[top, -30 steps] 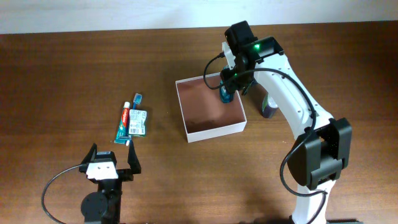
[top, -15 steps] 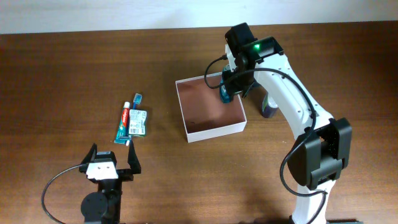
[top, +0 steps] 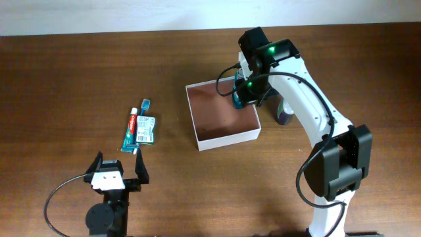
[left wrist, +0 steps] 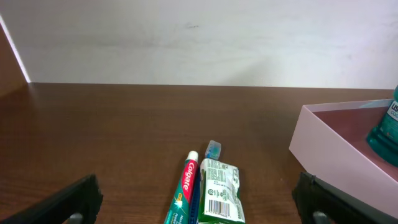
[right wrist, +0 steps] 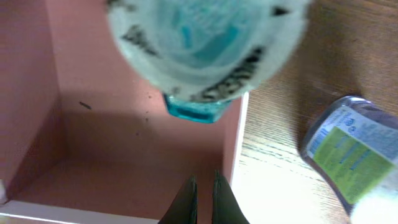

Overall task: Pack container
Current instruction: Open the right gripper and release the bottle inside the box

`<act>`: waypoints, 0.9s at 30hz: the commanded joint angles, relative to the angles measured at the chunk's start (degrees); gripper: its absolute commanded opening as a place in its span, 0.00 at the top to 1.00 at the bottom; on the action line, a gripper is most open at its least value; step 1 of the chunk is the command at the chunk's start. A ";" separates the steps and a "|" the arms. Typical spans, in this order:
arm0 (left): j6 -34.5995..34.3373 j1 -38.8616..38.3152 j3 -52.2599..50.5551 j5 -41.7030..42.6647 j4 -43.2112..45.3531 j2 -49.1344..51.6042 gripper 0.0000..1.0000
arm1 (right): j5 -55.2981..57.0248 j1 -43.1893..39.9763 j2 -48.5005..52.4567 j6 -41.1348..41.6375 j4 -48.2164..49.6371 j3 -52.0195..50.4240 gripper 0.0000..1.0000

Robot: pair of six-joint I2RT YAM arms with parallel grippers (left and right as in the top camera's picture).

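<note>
The container [top: 227,139] is a shallow square box with white walls and a reddish-brown inside, also in the left wrist view [left wrist: 329,149] and the right wrist view [right wrist: 62,208]. A teal bottle [top: 237,97] stands in its far right corner, and looms blurred in the right wrist view [right wrist: 199,43]. My right gripper [top: 247,89] hangs over that corner; its fingers [right wrist: 205,199] are shut together with nothing between them, above the box floor. My left gripper [top: 118,172] rests open and empty near the front left [left wrist: 196,208].
A red and green toothpaste tube [top: 133,130], a green packet [top: 146,130] and a blue toothbrush [top: 145,104] lie together left of the box, just ahead of my left gripper. A second bottle with a green label [top: 284,113] lies on the table right of the box [right wrist: 351,149].
My right gripper has shifted slightly toward the front, and the teal bottle shows a little farther back. The left arm has not moved.
</note>
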 commanded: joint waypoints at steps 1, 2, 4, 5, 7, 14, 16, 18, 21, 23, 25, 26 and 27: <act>0.92 -0.24 -0.44 0.83 0.17 -0.46 0.01 | -1.84 1.33 0.26 0.42 0.02 0.92 0.96; 0.92 -0.24 -0.44 0.81 0.17 -0.46 0.01 | -1.68 1.70 0.26 0.26 0.07 0.92 0.96; 0.92 -0.24 -0.44 0.83 0.17 -0.46 0.01 | -1.38 2.54 0.26 0.24 0.28 0.92 0.96; 0.92 -0.24 -0.44 0.83 0.17 -0.44 0.01 | -1.36 2.82 0.26 0.24 0.42 0.92 0.96; 0.92 -0.24 -0.44 0.81 0.17 -0.46 0.01 | -1.25 3.56 0.26 0.00 0.66 0.92 0.96; 0.92 -0.24 -0.44 0.83 0.17 -0.46 0.01 | -1.20 6.19 0.26 -2.47 4.26 0.92 0.96; 0.92 -0.24 -0.44 0.83 0.17 -0.46 0.01 | -0.92 7.45 0.26 -5.75 6.16 0.61 0.96; 0.92 -0.24 -0.44 0.83 0.17 -0.46 0.01 | 1.05 8.83 0.26 -7.67 7.65 -0.02 0.96; 0.92 -0.24 -0.44 0.83 0.17 -0.44 0.01 | 5.55 11.23 0.37 -10.69 9.70 -2.19 0.96; 0.92 -0.24 -0.44 0.83 0.17 -0.44 0.01 | 7.48 12.41 0.39 -13.09 12.13 -4.61 0.96; 0.92 -0.24 -0.44 0.83 0.17 -0.46 0.01 | 9.75 13.14 0.39 -14.64 14.40 -6.80 0.96; 0.92 -0.24 -0.44 0.81 0.17 -0.46 0.01 | 11.17 13.25 0.39 -15.28 15.23 -7.74 0.96; 0.92 -0.24 -0.44 0.83 0.17 -0.44 0.01 | 12.55 13.25 0.39 -15.76 15.52 -8.35 0.96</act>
